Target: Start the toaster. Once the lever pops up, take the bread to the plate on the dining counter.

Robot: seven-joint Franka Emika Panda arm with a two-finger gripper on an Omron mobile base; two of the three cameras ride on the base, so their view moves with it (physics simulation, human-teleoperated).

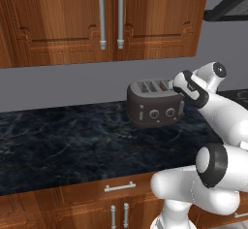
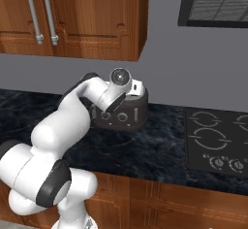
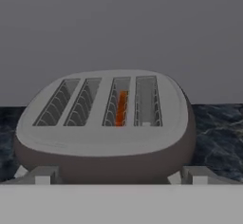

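Just ahead of and below the wide-open gripper: the toaster, slots running away, orange-glowing bread in the third slot.

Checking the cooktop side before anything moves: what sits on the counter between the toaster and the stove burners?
Nothing: in the right base view, bare black counter runs from the toaster to the cooktop.

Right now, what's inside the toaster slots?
In the hand view the toaster has four slots; the third from the left holds something glowing orange, seemingly the bread. The others look empty, but the slot bottoms are hidden.
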